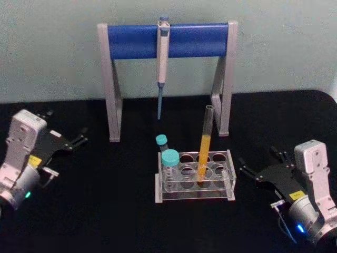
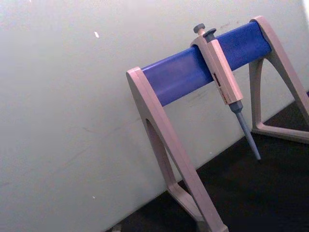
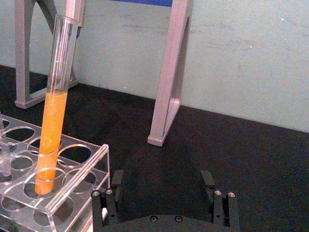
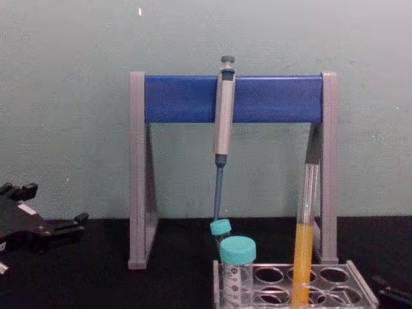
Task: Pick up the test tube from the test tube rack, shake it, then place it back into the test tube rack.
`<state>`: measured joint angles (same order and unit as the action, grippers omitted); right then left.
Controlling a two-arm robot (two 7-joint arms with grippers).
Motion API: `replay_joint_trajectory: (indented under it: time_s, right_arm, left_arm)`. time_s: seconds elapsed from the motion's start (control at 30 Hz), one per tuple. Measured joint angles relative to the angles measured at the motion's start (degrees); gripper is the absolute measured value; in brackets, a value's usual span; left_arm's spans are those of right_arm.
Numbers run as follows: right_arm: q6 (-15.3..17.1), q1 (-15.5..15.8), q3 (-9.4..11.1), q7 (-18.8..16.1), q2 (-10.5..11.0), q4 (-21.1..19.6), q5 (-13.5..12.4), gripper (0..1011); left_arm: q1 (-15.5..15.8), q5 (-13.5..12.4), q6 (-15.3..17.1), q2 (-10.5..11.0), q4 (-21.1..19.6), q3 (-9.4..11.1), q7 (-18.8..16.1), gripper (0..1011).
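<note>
Both grippers off racked test tube (image 1: 204,150).

A grey-and-blue pipette stand (image 1: 167,79) rises at the back of my black table (image 1: 105,211), against a pale green wall (image 1: 52,47). A grey pipette (image 1: 162,63) hangs from its bar. Two teal-capped tubes (image 1: 169,163) stand before it.
</note>
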<state>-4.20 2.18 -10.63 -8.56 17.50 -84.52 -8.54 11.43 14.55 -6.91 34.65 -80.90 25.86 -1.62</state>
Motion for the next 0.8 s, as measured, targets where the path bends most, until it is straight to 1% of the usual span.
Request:
replay_joint_trajectory:
  time_s: [0.8]
  right_arm:
    - [0.0, 0.0, 0.0, 0.0, 0.0, 0.0, 0.0, 1000]
  left_arm:
    - [0.0, 0.0, 0.0, 0.0, 0.0, 0.0, 0.0, 1001]
